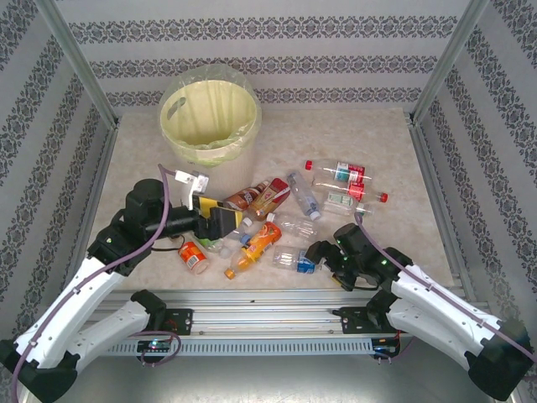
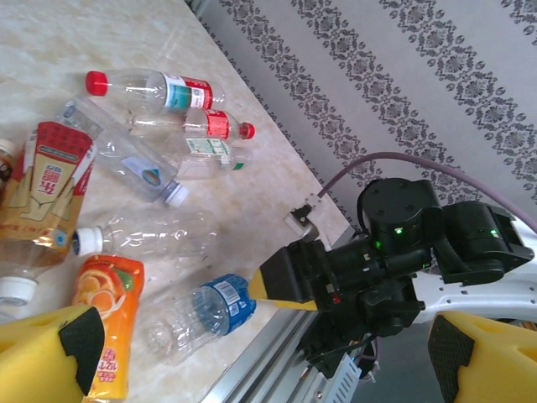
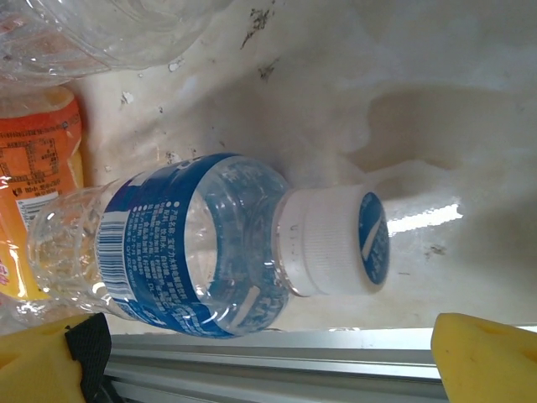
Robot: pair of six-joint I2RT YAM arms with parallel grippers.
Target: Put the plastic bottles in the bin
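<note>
On beige marbled tabletop, patterned walls around: plastic bottles, bin; left tool, right tool released.

A beige, marble-patterned table lay under even light, with a bright glare on it in the right wrist view. Walls on three sides wore pale paper with grey damask bands (level at the back, slanting at the sides). Metal posts rose at the far corners. A grooved aluminium rail ran along the near edge.
</note>
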